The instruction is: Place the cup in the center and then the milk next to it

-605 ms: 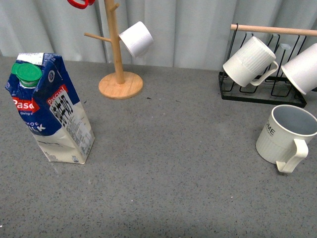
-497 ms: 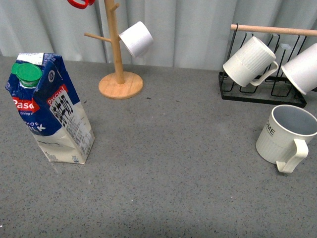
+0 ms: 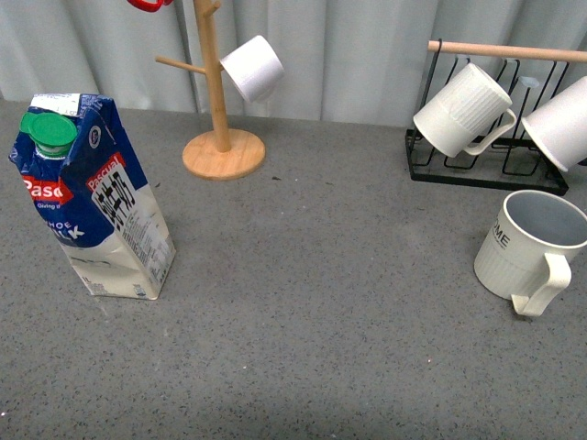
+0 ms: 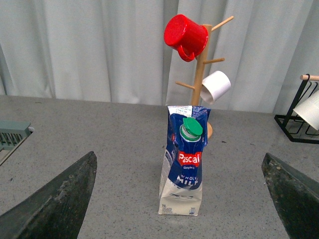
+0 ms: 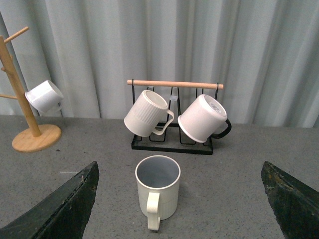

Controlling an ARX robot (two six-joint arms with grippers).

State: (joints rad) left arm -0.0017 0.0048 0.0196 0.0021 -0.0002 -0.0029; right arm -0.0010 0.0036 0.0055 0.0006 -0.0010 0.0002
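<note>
Front view: the milk [image 3: 87,197] stands upright on the left side of the grey table [image 3: 321,312], its green cap [image 3: 48,130] on the sloped top turned toward the camera. The cup [image 3: 530,249] stands upright at the far right of the table, mouth up, with its handle toward the near edge and dark lettering on its left flank. The two are well apart, with the middle of the table between them. Behind the milk and further in is a wooden mug tree [image 3: 213,110] with a small white cup [image 3: 251,68] hanging on a peg and a red cup [image 4: 185,37] at its top. Just behind the cup a black wire rack [image 3: 486,172] holds two white mugs [image 3: 461,110], tilted under a wooden bar.

In the left wrist view the left gripper [image 4: 179,157] has its jaws spread wide. The milk shows between the dark fingers [image 4: 55,199], further off and touching neither. In the right wrist view the right gripper [image 5: 179,164] is likewise spread wide, with the cup ahead between its fingers [image 5: 60,204], apart from both
</note>
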